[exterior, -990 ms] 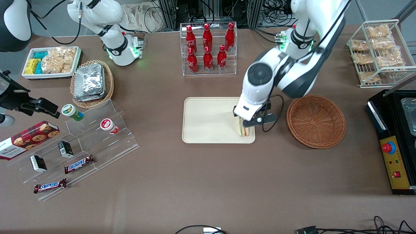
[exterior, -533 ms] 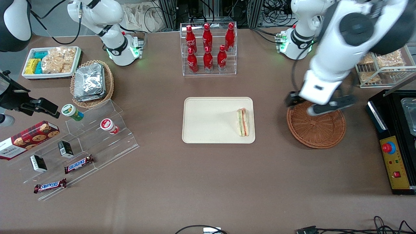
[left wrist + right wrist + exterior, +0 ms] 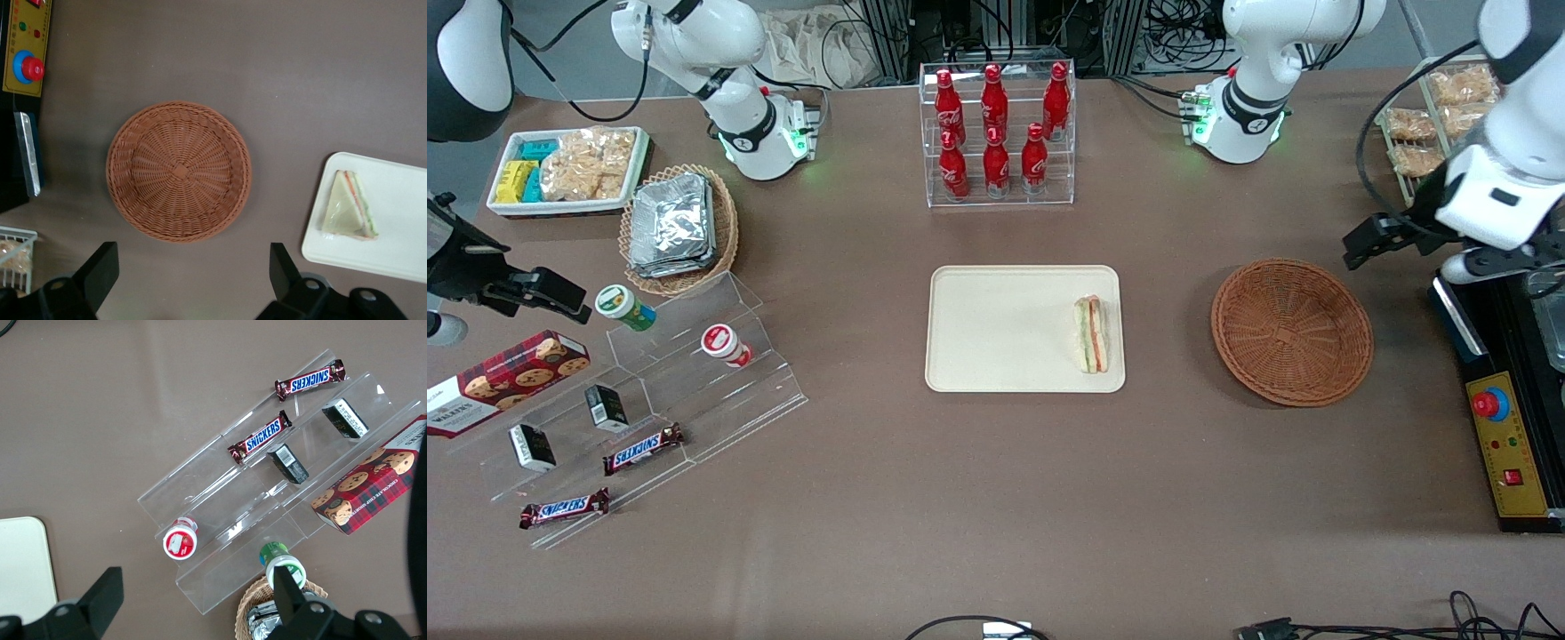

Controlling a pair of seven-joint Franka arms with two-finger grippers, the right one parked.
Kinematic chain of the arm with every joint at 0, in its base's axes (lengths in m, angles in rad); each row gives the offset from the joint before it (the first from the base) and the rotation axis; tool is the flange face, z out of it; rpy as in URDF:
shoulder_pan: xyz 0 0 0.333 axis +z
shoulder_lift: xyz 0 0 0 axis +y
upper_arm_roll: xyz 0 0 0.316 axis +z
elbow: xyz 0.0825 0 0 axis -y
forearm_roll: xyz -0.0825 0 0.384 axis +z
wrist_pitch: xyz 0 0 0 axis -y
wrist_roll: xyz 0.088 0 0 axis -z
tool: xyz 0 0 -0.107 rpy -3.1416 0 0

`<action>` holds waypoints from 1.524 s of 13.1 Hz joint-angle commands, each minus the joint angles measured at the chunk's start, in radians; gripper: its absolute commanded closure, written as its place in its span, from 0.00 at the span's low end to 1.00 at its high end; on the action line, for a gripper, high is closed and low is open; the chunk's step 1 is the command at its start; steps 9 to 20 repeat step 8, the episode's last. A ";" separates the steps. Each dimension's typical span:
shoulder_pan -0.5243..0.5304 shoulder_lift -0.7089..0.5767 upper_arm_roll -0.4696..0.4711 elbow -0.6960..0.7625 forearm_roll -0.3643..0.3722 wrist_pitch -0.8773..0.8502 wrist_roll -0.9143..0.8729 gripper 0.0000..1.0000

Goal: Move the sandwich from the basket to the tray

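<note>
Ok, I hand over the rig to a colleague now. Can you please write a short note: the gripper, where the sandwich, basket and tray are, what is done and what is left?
Gripper: open, holding nothing, raised high above the table at the working arm's end, near the black control box.
Sandwich: lies on the tray, close to the edge that faces the basket, wholly inside the rim.
Basket: beside the tray, toward the working arm's end, with nothing in it.
Done: the sandwich is out of the basket, on the tray and released.
Left: nothing for the placing itself; probably only parking the arm.
</note>
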 commanded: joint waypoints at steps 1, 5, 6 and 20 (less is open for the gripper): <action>-0.012 0.004 0.012 0.048 -0.006 -0.053 0.028 0.00; -0.011 0.024 0.014 0.084 -0.003 -0.083 0.029 0.00; -0.011 0.027 0.014 0.091 -0.001 -0.085 0.031 0.00; -0.011 0.027 0.014 0.091 -0.001 -0.091 0.031 0.00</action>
